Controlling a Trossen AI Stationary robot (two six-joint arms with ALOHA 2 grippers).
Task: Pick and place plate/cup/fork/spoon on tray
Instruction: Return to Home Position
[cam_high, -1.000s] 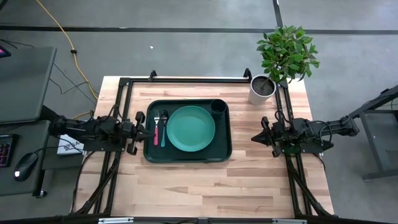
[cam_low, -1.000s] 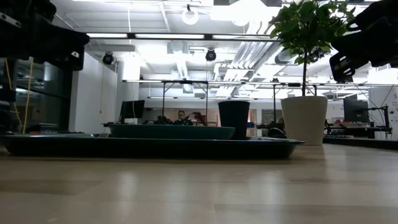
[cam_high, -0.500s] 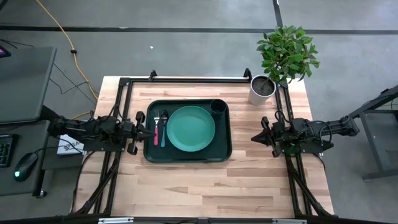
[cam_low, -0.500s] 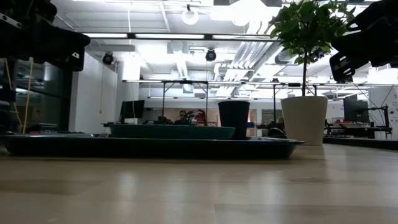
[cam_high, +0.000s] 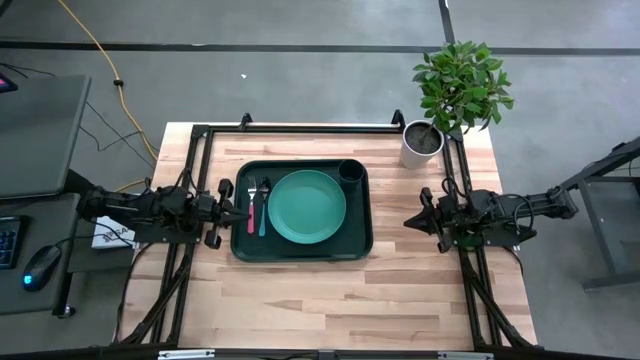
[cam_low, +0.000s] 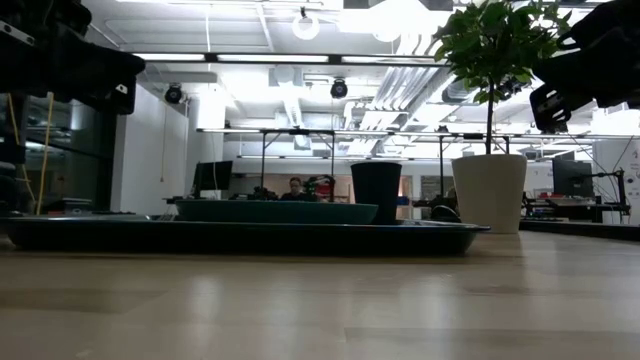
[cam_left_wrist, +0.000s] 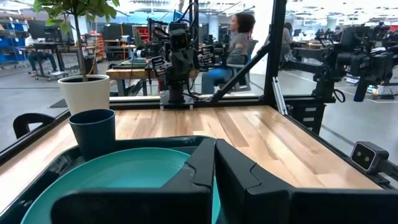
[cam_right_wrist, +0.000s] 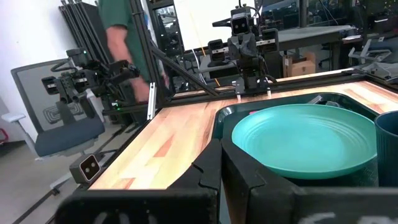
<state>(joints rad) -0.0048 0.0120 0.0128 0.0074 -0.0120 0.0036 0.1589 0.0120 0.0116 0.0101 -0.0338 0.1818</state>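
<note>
Since the plate (cam_high: 307, 206), cup (cam_high: 351, 173), fork (cam_high: 251, 205) and spoon (cam_high: 264, 204) all lie on the tray (cam_high: 300, 250) mid-tabletop, I judge loading finished; left pincer (cam_high: 222, 212) and right pincer (cam_high: 415, 222) hang closed and empty at opposite edges.

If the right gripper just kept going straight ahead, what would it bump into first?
Probably the left gripper: the right gripper, shut, points across bare table and over the tray's near rim, with the plate and cup beyond. It rides high enough to clear the rim.
</note>
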